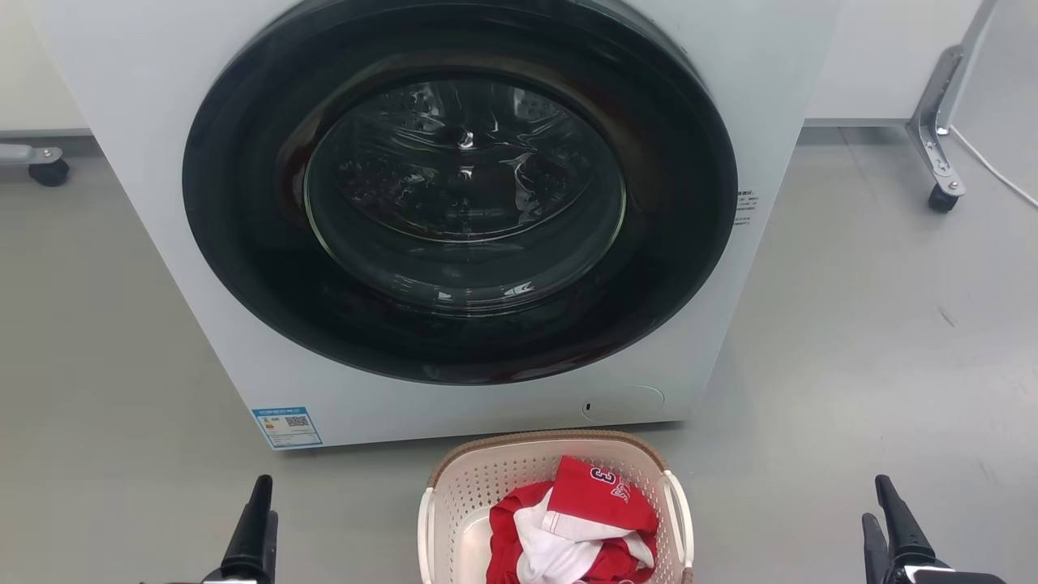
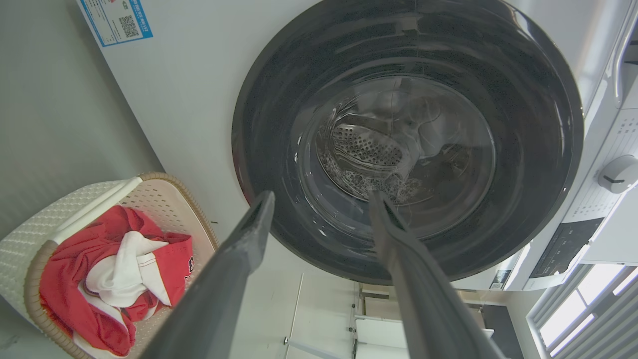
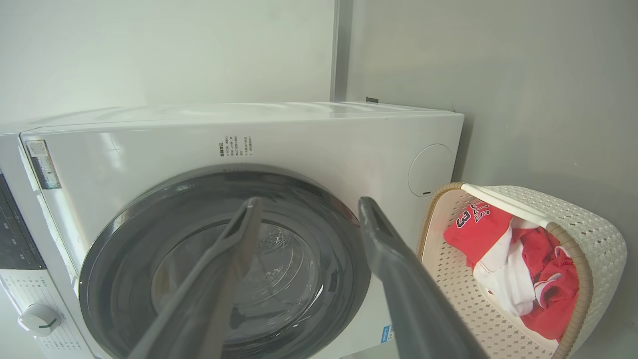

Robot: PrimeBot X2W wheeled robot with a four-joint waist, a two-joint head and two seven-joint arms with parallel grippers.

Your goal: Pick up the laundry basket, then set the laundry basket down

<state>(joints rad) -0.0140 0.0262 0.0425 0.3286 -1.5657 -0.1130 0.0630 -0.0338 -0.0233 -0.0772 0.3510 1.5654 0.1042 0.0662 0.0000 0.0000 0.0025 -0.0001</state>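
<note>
The laundry basket (image 1: 478, 487) stands on the floor just in front of the washer, at the bottom centre of the head view. It is cream and perforated, with a brown rim and white side handles. Red and white clothes (image 1: 584, 519) lie inside it. My left gripper (image 1: 261, 503) is open, well to the left of the basket and apart from it. My right gripper (image 1: 877, 503) is open, far off to the basket's right. The left wrist view has the basket (image 2: 30, 219) beside the open left gripper (image 2: 321, 199). The right wrist view has the basket (image 3: 588, 219) right of the open right gripper (image 3: 309, 204).
A white front-loading washer (image 1: 162, 268) with a shut dark round door (image 1: 462, 195) rises directly behind the basket. A metal frame leg on a caster (image 1: 937, 146) stands at the back right, and another caster (image 1: 49, 170) at the back left. Grey floor lies on both sides.
</note>
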